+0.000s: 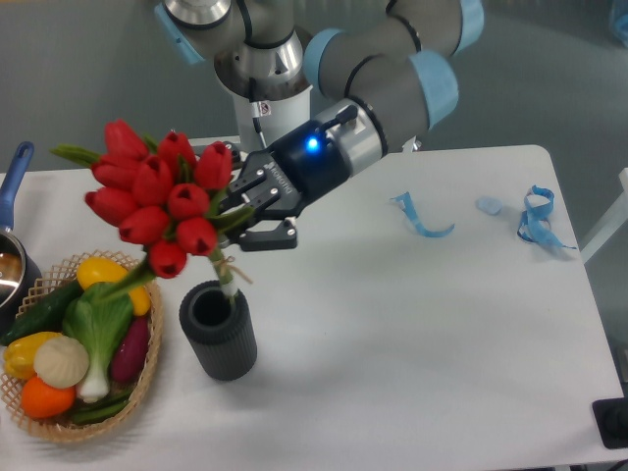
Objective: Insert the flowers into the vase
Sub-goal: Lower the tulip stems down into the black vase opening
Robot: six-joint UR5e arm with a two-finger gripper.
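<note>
The flowers [157, 201], a tight bunch of red tulip heads with green leaves, are tilted to the left above the vase. Their stem ends reach down to the far rim of the vase mouth. The vase [219, 331] is a short dark ribbed cylinder standing upright on the white table, left of centre. My gripper [247, 218] comes in from the upper right and is shut on the stems just below the heads, with its fingers on either side of the bunch.
A wicker basket [59, 417] of colourful vegetables sits just left of the vase at the table's front left. A blue-handled pot [12, 235] is at the left edge. Blue tape scraps [422, 218] [538, 218] lie on the right half of the table [412, 343].
</note>
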